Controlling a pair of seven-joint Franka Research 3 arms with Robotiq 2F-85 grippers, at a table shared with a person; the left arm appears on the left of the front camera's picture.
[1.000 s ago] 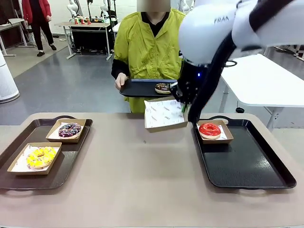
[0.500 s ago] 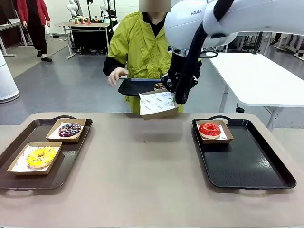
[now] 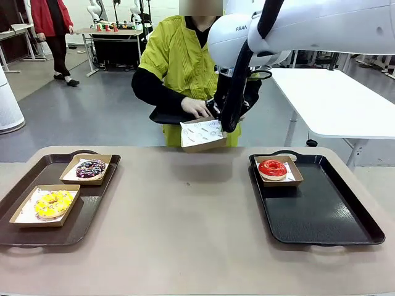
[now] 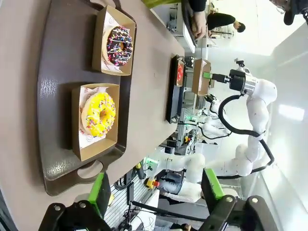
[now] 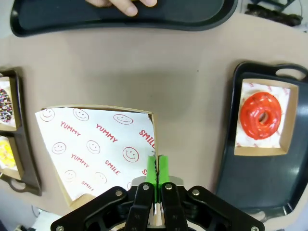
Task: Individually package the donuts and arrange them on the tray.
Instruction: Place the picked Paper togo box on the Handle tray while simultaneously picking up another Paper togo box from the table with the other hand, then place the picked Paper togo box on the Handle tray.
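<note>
- Beige tabletop runs across the room, and everything here is easiest to place from the black tray on the robot's right.
- On that tray, in the far corner nearest the person, the red-glazed donut sits in its own paper-lined box.
- Well away from it, across the bare middle of the table, a brown tray carries two more boxed donuts: the dark sprinkled donut at the back and the yellow donut nearer the robot.
- Beyond the black tray's far inner corner, the right gripper is lifted off the table, its green pads pinched tight on the rim of an empty box lined with smiley-print paper.
- The person's hand reaches onto a dark tray they hold just behind that box; I can't make out the donut on it from here.
- The left gripper hangs beside the brown tray with its fingers spread wide, holding nothing.
- To my eye this is the step of offering the empty box for the next donut.
- Next, I'd judge, the box must stay level and steady while it is filled, then come down on the black tray beside the red one.
</note>
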